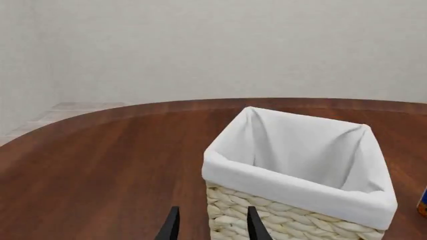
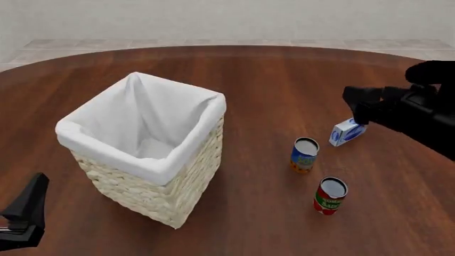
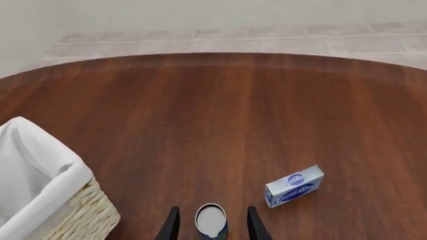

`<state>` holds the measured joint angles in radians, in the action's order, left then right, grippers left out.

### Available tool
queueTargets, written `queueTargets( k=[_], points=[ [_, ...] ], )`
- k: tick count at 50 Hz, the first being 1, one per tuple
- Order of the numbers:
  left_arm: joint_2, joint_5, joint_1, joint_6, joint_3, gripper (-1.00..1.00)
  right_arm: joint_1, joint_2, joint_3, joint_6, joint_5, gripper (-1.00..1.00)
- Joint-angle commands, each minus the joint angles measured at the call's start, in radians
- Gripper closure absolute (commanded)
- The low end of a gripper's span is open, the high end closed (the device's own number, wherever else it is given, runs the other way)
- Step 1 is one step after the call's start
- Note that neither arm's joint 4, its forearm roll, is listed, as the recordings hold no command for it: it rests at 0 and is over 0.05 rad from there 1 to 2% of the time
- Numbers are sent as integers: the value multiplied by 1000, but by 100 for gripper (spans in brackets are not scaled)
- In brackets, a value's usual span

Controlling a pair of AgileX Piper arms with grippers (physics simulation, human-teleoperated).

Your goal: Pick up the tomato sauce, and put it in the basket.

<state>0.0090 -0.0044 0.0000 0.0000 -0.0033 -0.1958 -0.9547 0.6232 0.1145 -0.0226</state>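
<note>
The tomato sauce (image 2: 331, 196), a small red can with a green band and silver top, stands upright on the table at the front right. It shows only in the front view. The basket (image 2: 186, 160), cream wicker with a white liner, stands at centre left and looks empty; it also shows in the left wrist view (image 1: 280, 220) and the right wrist view (image 3: 73, 220). My right gripper (image 2: 353, 105) is open and empty, raised above the table behind the cans. In its own view (image 3: 211, 227) the blue-and-orange can lies between the fingers, well below. My left gripper (image 2: 30, 201) is open and empty at the front left, near the basket (image 1: 211, 226).
A blue-and-orange can (image 2: 304, 154) stands upright between the basket and the tomato sauce; it also shows in the right wrist view (image 3: 211, 221). A blue-white box (image 2: 347, 132) lies behind it to the right, also in the right wrist view (image 3: 294, 186). The round wooden table's far edge (image 2: 227, 49) curves at the back.
</note>
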Motion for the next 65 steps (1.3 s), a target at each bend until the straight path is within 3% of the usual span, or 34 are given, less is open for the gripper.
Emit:
queueTargets(
  k=[1,9,11,31,65],
  points=[
    [0,0,0,0,0,-100,5,-56,61,13,-76,-100],
    [0,0,0,0,0,-100,0,-77,102,28,-138,-100],
    [0,0,0,0,0,-100,-6,-85,114,55,-159,-100],
    [0,0,0,0,0,-100,-29,-111,162,76,-275,-100],
    [0,0,0,0,0,-100,26,-54,76,93,-390,-100]
  ],
)
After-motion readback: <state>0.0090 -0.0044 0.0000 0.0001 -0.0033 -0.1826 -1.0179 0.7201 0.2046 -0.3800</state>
